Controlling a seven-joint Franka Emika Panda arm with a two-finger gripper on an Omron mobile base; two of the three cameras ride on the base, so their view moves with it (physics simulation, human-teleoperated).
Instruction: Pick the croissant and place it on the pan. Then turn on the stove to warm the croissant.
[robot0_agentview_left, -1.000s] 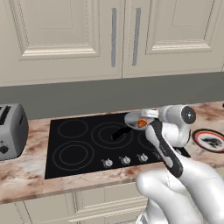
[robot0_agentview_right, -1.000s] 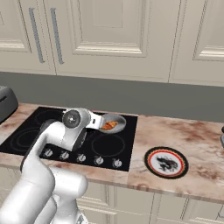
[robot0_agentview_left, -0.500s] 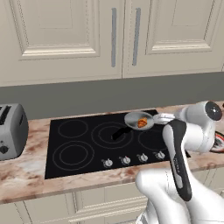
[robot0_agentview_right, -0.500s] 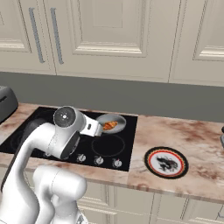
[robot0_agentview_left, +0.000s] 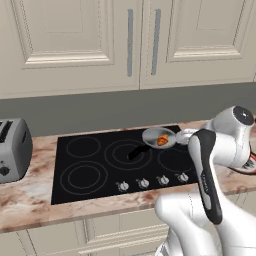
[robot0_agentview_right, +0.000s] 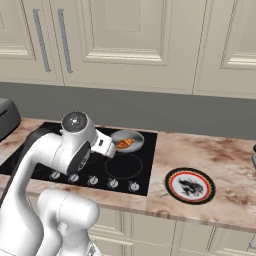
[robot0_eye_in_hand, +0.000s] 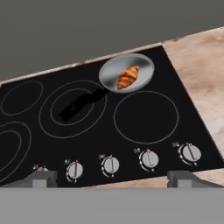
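Resting in the small shallow grey metal frying pan (robot0_eye_in_hand: 127, 72), the little orange-brown lumpy croissant (robot0_eye_in_hand: 127, 77) lies near the pan's middle, so the placing half of the task looks done. The pan sits at the back right corner of the flat black glass cooktop (robot0_eye_in_hand: 87, 131), overlapping the back of the right rear burner ring, with its short black handle (robot0_eye_in_hand: 81, 105) running out over the neighbouring large ring towards the cooktop's front.

That leaves the heating step, and the hand's pose suits it. The two-finger gripper (robot0_eye_in_hand: 111, 177) hangs above the front edge of the cooktop with its dark fingertips (robot0_eye_in_hand: 41, 177) spread wide and nothing between them, looking down on the row of small silver knobs (robot0_eye_in_hand: 148, 158). Five knobs show along the front edge, though the leftmost is partly hidden behind a fingertip. Open jaws fit a hand that means to straddle a knob and twist it.

Which knob serves the pan's burner cannot be read from the small marks beside each one; my guess is one of the two nearest the right front corner, since the pan sits on that side. In the right base view the round red-rimmed plate (robot0_agentview_right: 190, 186) lies on the marble counter (robot0_agentview_right: 220, 165) to the right of the cooktop, now without the pastry.
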